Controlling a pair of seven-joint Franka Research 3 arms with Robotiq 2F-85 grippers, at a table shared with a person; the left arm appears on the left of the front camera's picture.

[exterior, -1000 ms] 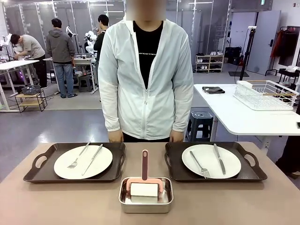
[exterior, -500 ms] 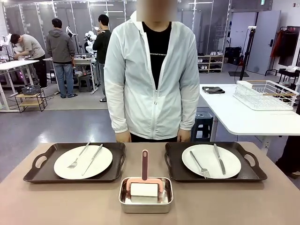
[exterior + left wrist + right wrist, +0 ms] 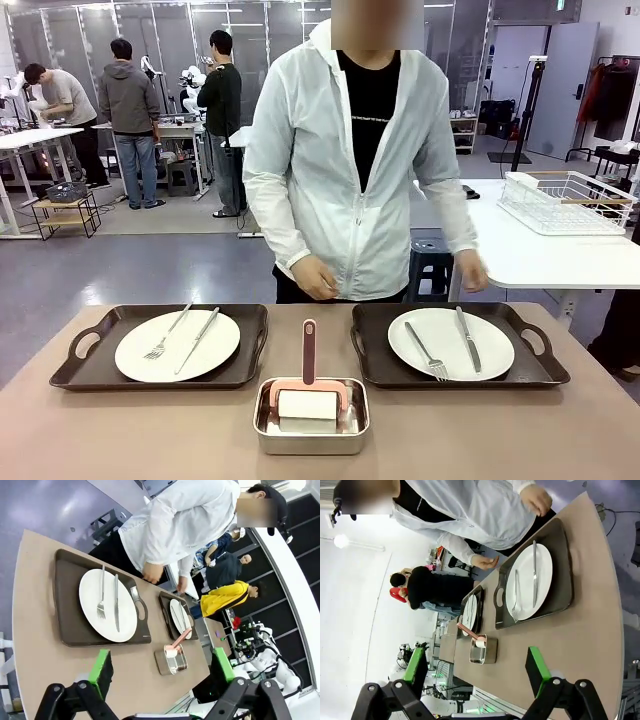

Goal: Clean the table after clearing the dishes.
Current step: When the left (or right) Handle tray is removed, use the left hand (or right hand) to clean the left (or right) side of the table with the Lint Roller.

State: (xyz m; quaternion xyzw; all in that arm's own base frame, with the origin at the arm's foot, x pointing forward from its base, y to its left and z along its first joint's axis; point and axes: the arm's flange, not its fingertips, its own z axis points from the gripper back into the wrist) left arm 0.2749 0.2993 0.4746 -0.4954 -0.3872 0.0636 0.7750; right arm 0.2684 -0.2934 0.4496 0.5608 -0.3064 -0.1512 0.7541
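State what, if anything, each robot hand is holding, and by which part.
Nothing: the left hand and the right hand both stand open and empty.

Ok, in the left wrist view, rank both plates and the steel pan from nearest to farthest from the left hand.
1. Left plate, on the left tray, closest to the left hand.
2. Steel pan, between the two trays, on the robot's side.
3. Right plate, on the right tray, farthest across.

A small steel pan [image 3: 311, 425] sits by the near edge of the tabletop [image 3: 150, 430], midway along, holding a pink-handled white roller [image 3: 309, 403]. A white wire rack [image 3: 568, 203] stands on a white side table [image 3: 510, 258].
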